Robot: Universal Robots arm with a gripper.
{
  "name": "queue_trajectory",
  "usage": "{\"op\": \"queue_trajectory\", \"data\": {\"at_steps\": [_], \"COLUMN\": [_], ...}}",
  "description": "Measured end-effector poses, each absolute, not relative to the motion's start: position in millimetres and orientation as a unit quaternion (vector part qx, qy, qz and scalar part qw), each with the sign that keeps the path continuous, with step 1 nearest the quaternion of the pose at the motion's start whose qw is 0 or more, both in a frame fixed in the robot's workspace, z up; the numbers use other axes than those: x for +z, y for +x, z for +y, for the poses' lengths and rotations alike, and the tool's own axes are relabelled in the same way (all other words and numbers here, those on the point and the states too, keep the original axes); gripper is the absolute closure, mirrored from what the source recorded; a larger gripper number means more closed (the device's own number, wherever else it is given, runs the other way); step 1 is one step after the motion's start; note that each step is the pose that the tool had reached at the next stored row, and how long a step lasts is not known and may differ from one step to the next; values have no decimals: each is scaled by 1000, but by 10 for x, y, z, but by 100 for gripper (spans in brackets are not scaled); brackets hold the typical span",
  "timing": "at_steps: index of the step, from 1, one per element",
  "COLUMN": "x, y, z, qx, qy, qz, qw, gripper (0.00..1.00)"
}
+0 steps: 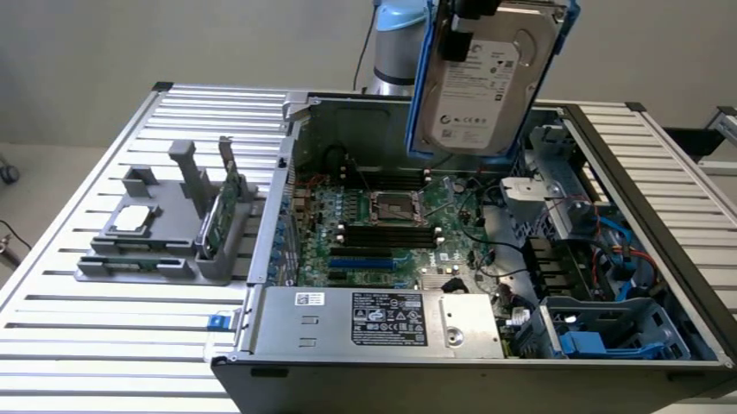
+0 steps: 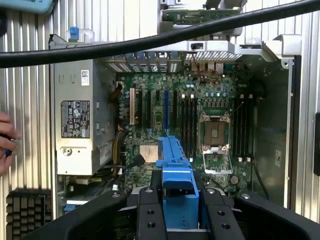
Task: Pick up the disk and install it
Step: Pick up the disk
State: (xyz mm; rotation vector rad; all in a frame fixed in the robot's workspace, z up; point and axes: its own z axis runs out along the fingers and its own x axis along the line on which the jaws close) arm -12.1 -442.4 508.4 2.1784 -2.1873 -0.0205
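The disk (image 1: 484, 78) is a silver hard drive with a white label and a blue frame. It hangs upright high above the back of the open computer case (image 1: 345, 366). My gripper (image 1: 475, 12) is shut on its top edge. In the wrist view the disk's blue frame (image 2: 172, 160) shows edge-on, with the black fingers (image 2: 150, 212) pressed against either side of it. My gripper (image 2: 179, 202) looks straight down onto the motherboard (image 2: 200, 125).
Inside the case are a motherboard (image 1: 381, 224), a power supply (image 1: 381, 319) and blue drive-bay parts (image 1: 599, 332) at the exterior view's right. A grey fixture (image 1: 161, 233) holding a chip and a green card stands to the exterior view's left. A hand (image 2: 6, 140) is beside the case.
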Motion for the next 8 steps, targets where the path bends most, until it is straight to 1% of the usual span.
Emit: {"op": "queue_trajectory", "data": {"at_steps": [8], "x": [5085], "y": [40], "z": [-4668], "qx": [-7], "qy": [705], "qz": [-708], "qw": [27], "gripper": [67]}}
